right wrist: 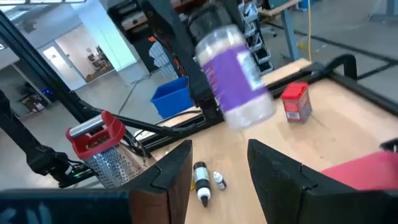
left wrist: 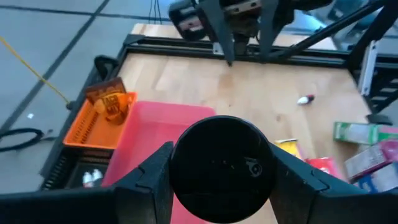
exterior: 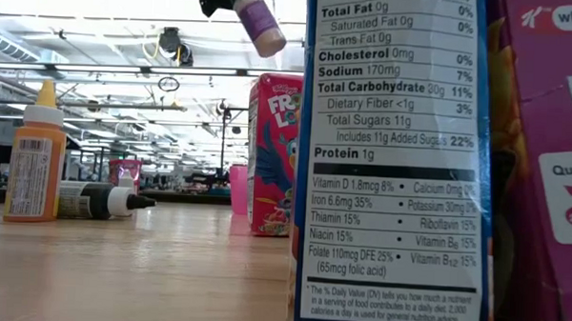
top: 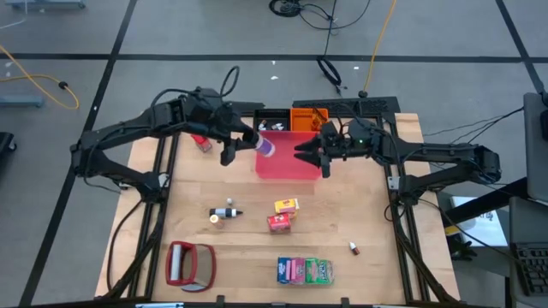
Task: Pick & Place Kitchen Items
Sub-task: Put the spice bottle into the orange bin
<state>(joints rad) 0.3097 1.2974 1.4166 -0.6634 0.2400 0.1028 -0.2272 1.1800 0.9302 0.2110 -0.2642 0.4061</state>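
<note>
Nearest packets: blue packet (exterior: 396, 164) with nutrition panel fills the low view's foreground; pink packet (exterior: 543, 169) stands just beside it. In the high view the pink, green and blue packets (top: 305, 271) lie together at the surface's (top: 377, 214) near edge.
Purple jar: the purple jar (top: 266, 146) is held above the surface, over the left edge of the red tray (top: 287, 158).
Left gripper: the left gripper (top: 248, 141) has its jaws clamped on the jar, by the dark lid end (left wrist: 221, 168).
Right gripper: the right gripper (right wrist: 217, 168) hangs over the tray's right side, facing the jar, jaws apart, holding nothing.
Cartons: yellow carton (top: 286, 205) and red carton (top: 279, 222) stand mid-surface, close together.
Small bottles: the small bottles (top: 225, 213) lie left of the cartons.
Small red container: the small red container (top: 203, 143) stands below the left arm, at the far left.
Grater-like object: red-framed silvery object (top: 190, 264) lies at the near left corner.
Orange basket: the orange basket (left wrist: 99, 121) sits behind the tray.
</note>
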